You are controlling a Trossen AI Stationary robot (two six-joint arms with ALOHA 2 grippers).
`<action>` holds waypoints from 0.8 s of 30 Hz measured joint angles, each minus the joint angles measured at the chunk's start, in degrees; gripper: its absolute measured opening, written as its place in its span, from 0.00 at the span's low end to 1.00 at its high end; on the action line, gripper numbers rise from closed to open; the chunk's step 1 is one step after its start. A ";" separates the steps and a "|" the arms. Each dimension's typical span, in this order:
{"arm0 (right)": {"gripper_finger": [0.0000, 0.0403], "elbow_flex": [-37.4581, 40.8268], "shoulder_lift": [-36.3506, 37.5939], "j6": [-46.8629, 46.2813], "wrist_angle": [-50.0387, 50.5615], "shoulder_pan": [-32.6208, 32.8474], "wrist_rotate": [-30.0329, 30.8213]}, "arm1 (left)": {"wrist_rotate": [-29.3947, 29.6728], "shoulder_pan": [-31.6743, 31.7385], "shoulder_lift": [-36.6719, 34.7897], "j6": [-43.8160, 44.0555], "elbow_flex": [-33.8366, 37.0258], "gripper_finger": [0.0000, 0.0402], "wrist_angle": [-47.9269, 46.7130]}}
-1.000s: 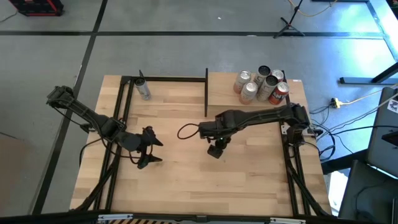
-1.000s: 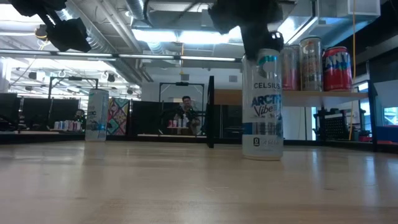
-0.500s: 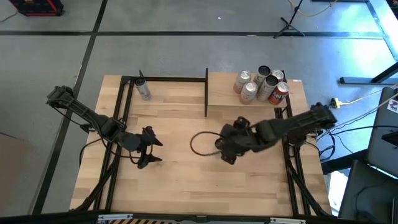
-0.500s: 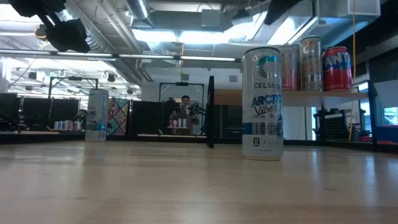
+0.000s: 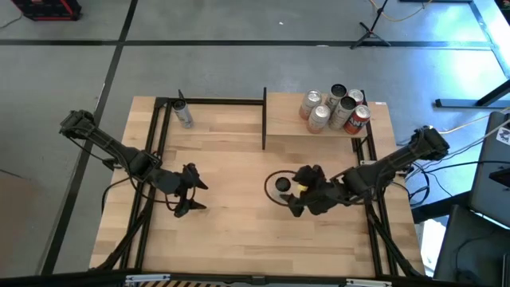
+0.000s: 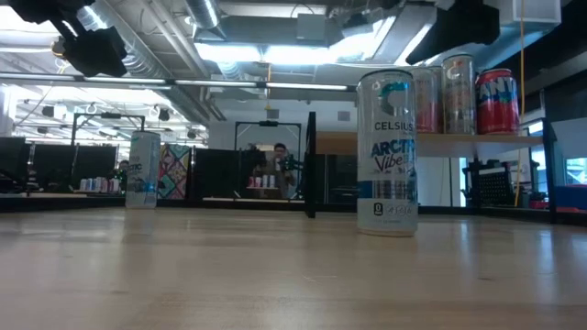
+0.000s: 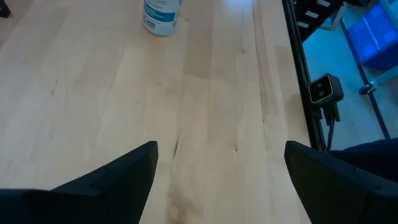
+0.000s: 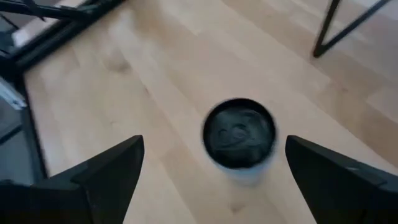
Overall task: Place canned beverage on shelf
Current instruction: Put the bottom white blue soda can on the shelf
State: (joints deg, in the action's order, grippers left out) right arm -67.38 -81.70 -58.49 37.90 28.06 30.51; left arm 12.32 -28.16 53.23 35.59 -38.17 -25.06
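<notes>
A white-and-blue can (image 5: 281, 184) with a dark top stands upright on the tabletop; it also shows in the low view (image 6: 386, 156) and the right wrist view (image 8: 239, 140). My right gripper (image 5: 297, 193) is open just to the can's right and above it, touching nothing; its fingers (image 8: 106, 171) stand wide apart. The shelf (image 5: 283, 119), a raised pale-wood panel at the far right, carries several cans (image 5: 335, 108). My left gripper (image 5: 192, 192) is open and empty over the table's left half.
A second can (image 5: 184, 116) stands at the table's far left and shows in the low view. A black post (image 5: 264, 119) stands at the shelf's left edge. A dark cable loop (image 5: 268, 191) lies around the standing can. Black frame rails run along both sides.
My right gripper was at the standing can's top a second ago. It has come off the can and drawn back toward the table's right edge, rising out of the low view. The can has stayed upright in the same place. The cable loop has shifted right with the arm.
</notes>
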 joint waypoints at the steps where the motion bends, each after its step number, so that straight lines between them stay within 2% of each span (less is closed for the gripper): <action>1: 0.94 0.01 -0.18 0.37 -0.75 -0.14 -0.11 | 0.00 0.00 0.00 -0.02 0.00 0.84 0.00; 5: 0.94 0.01 -1.50 2.00 0.98 -0.27 4.23 | 0.00 0.01 0.00 0.00 0.00 0.84 0.03; 10: 0.94 0.92 -5.24 7.70 -1.77 -0.50 6.08 | -0.18 0.00 0.00 0.00 0.00 0.84 0.02; 19: 0.94 2.56 -11.31 6.27 -2.57 -0.78 7.53 | -1.53 0.00 0.00 -0.02 0.00 0.84 0.04; 22: 0.89 2.56 -12.09 6.28 -3.63 -1.16 7.31 | -1.53 0.00 0.00 -0.07 0.00 0.84 0.04; 24: 0.80 2.56 -12.10 6.29 -4.92 -1.29 7.01 | -1.39 0.00 0.00 -0.09 0.00 0.84 0.05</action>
State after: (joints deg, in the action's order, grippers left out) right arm -64.82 -93.80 -52.21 32.98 26.77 37.51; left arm 10.93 -28.16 53.23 35.51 -38.17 -25.01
